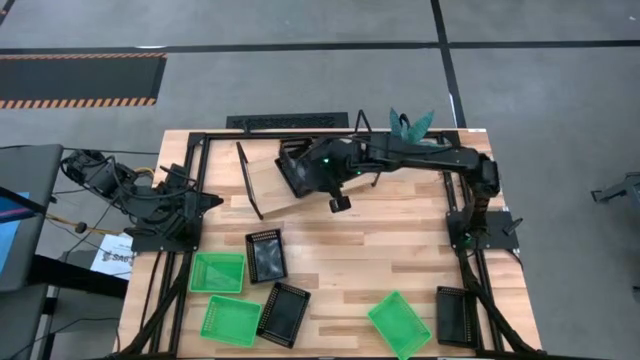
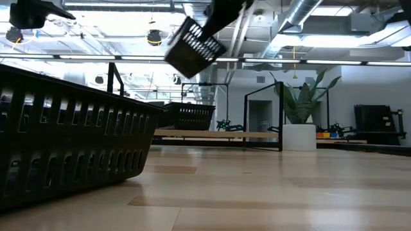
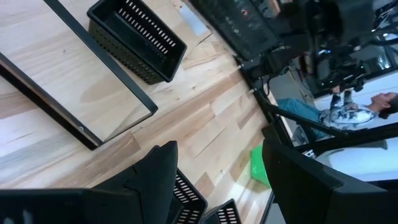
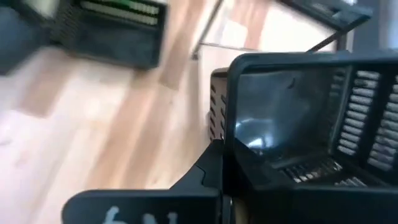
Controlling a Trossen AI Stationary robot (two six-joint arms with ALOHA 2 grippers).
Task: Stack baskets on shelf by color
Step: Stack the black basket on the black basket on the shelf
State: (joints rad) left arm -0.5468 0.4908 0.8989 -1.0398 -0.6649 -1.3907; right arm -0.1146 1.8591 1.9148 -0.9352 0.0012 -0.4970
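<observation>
My right gripper reaches over the far middle of the table and is shut on a black basket, which it holds in the air above the shelf. The shelf is a light board in a black frame. In the low view the held basket hangs tilted, high above a second black basket that stands on the shelf board. My left gripper waits open at the table's left side, touching nothing. My right gripper has the black basket by one side wall near its rim. One finger lies against the outside of that wall; the basket hides the other. The basket is lifted clear and tilted, one corner down, its mesh walls showing.
On the near half of the table lie green baskets and black ones. One black basket fills the low view's left. A plant stands on the table at the far edge.
</observation>
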